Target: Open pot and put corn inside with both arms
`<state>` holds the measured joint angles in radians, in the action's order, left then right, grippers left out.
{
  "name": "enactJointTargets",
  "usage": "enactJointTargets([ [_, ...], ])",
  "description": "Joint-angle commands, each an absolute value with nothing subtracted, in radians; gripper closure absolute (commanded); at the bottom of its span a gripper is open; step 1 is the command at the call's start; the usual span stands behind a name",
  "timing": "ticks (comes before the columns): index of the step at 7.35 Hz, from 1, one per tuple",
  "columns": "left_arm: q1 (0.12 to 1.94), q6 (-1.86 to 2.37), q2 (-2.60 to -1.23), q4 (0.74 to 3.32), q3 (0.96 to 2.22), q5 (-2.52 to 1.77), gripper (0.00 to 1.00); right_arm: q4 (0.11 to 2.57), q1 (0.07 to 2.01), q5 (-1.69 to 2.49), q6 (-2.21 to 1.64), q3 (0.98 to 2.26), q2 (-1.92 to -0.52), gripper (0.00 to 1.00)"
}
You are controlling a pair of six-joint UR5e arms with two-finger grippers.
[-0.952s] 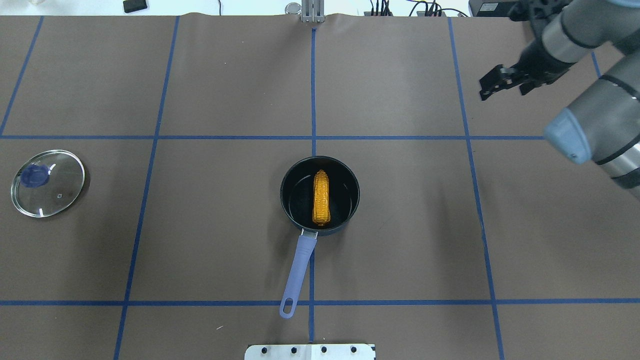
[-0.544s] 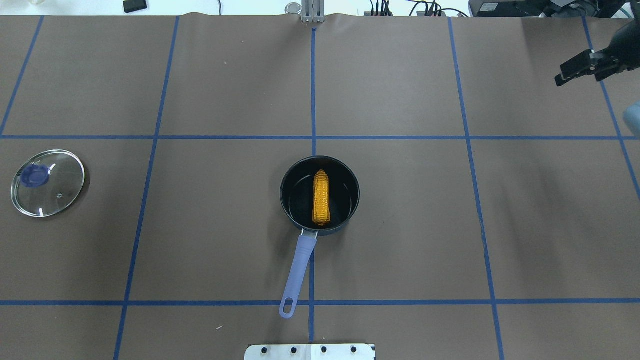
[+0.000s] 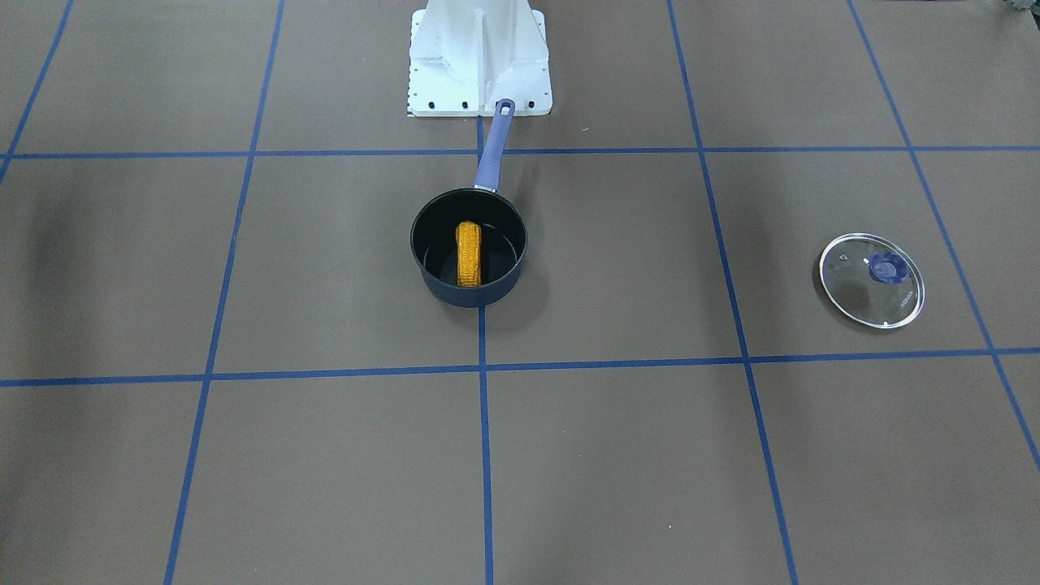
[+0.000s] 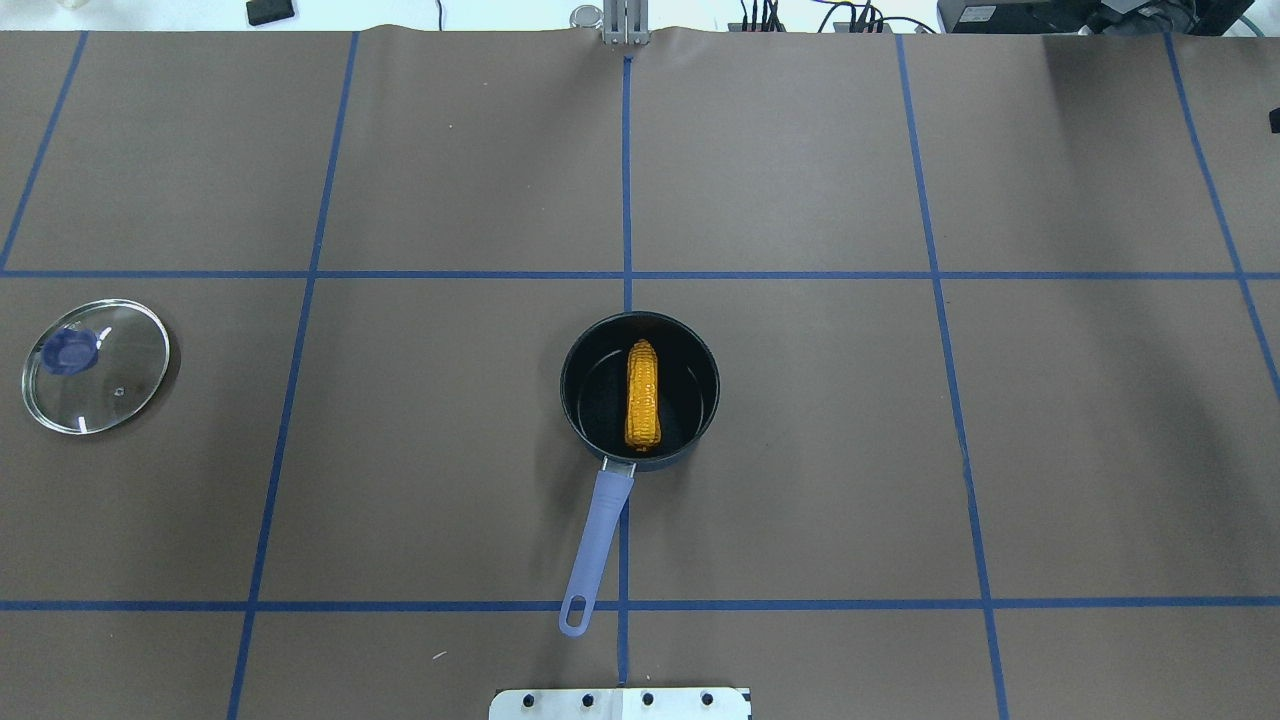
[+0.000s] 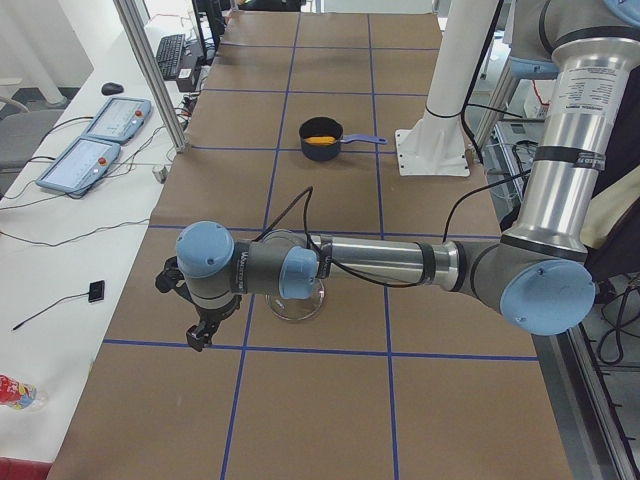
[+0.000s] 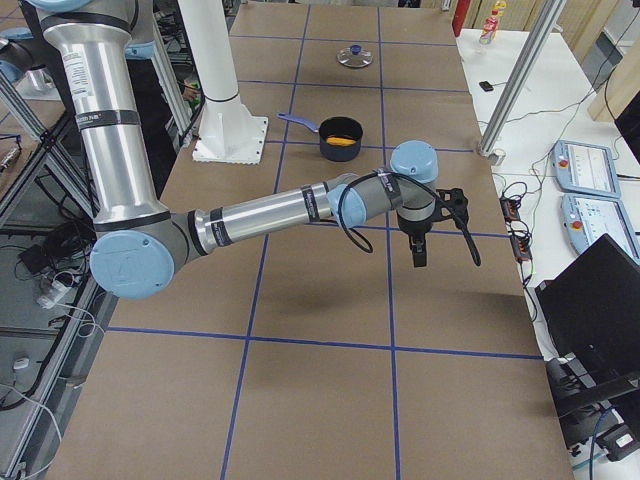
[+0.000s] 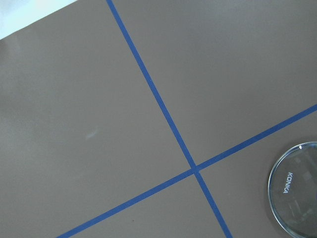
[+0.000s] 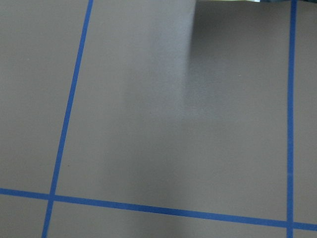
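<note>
The dark navy pot (image 4: 590, 385) stands open at the table's middle, its lavender handle (image 4: 598, 545) pointing toward the robot base. The orange-yellow corn (image 4: 642, 395) lies inside the pot, also seen in the front view (image 3: 468, 253). The pot shows in the front view (image 3: 467, 294) too. My left gripper (image 5: 197, 336) hangs over the table's left end, beside the lid, far from the pot. My right gripper (image 6: 418, 255) hangs over the table's right side, away from the pot. Both show only in the side views, so I cannot tell whether they are open or shut.
The clear glass lid (image 4: 95, 367) with a purple knob lies flat at the left, partly behind my left arm in the exterior left view (image 5: 297, 303). The white robot base (image 3: 479, 57) stands behind the pot handle. Teach pendants (image 5: 100, 130) lie on the side table.
My right arm and gripper have swung out to the right and left the overhead view. The pot, corn and lid have not moved.
</note>
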<state>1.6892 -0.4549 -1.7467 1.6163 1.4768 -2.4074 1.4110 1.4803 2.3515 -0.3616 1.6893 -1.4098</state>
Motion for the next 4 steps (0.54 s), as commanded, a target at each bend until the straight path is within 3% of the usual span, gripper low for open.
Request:
enactJointTargets([
  [1, 1.692, -0.453, -1.704, 1.588, 1.543, -2.411, 0.02, 1.42, 1.523, 2.344, -0.286, 1.681, -1.478, 0.0],
  [4, 1.69, -0.451, -1.692, 1.588, 1.565, -2.407, 0.02, 1.416, 1.568, 2.349, -0.25, 1.582, -1.493, 0.0],
])
